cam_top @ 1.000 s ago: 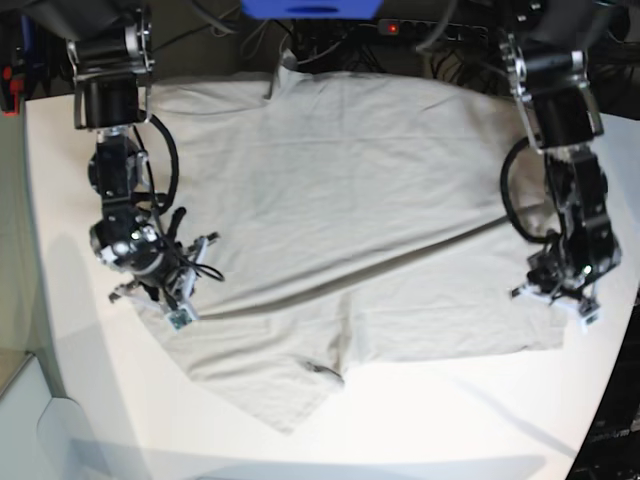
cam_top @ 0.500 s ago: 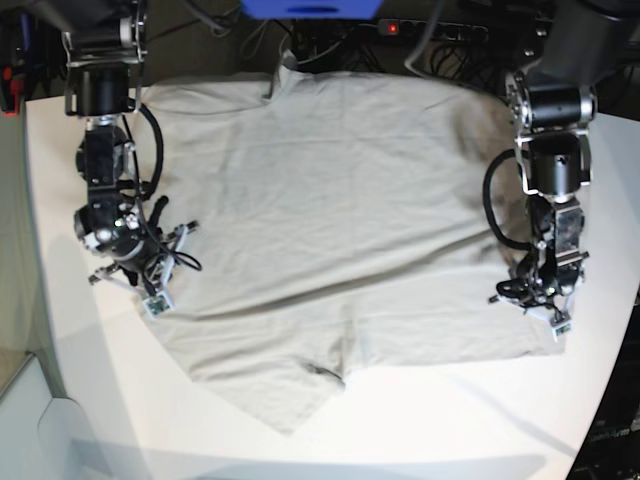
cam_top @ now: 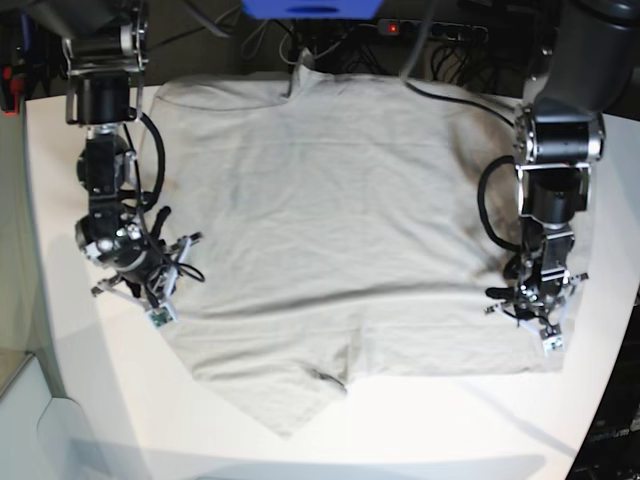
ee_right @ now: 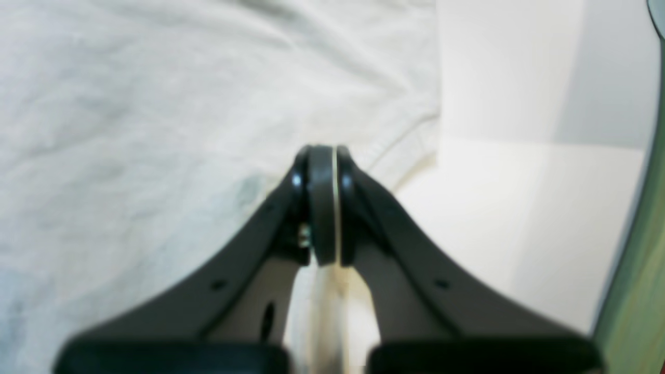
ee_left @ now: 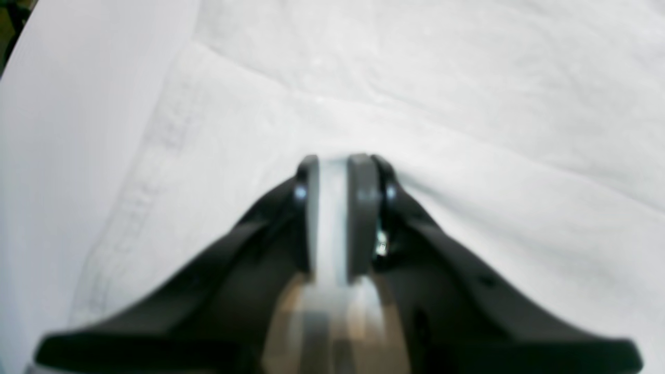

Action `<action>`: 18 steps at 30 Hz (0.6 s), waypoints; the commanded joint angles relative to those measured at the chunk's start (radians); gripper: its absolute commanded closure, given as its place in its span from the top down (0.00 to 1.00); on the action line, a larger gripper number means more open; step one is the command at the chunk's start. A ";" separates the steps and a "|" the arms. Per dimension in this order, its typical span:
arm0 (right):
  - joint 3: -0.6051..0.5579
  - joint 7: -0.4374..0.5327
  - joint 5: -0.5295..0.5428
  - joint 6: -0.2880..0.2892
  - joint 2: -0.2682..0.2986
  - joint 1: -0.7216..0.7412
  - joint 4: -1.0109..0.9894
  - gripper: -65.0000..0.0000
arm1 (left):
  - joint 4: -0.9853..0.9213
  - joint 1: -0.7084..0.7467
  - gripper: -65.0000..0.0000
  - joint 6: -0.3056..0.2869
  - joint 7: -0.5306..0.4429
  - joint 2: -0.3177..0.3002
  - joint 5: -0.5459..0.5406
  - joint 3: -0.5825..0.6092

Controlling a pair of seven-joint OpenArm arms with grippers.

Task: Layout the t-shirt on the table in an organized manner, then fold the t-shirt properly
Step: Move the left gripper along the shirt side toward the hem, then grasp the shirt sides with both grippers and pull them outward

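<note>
T-shirt (cam_top: 330, 220) pulled flatter; left gripper (ee_left: 337, 166) pinching cloth, right gripper (ee_right: 322, 156) clamped at hem, contact blurred.

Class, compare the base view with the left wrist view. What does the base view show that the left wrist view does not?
Only the base view shows the whole t-shirt spread on the table, both arms, the right hand at the shirt's opposite edge, and the cables beyond the far edge.

Only the left wrist view shows, close up, a fold of cloth pinched between the pads of the left hand and the stitched hem beside it.

Both show the left hand on the shirt near its edge, with bare white table beside it.
</note>
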 commanded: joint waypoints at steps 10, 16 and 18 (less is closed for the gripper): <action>0.009 -0.061 0.006 0.130 -0.047 -0.061 0.139 0.00 | 0.279 0.027 0.16 -0.002 0.239 -0.011 -0.012 -0.058; 0.003 -0.095 0.006 0.131 -0.054 -0.155 0.283 0.00 | 0.661 0.194 0.16 -0.005 0.465 -0.008 -0.006 -0.186; 0.006 -0.087 0.006 0.131 -0.054 -0.167 0.279 0.00 | 0.729 0.251 0.16 -0.005 0.499 -0.008 -0.004 -0.189</action>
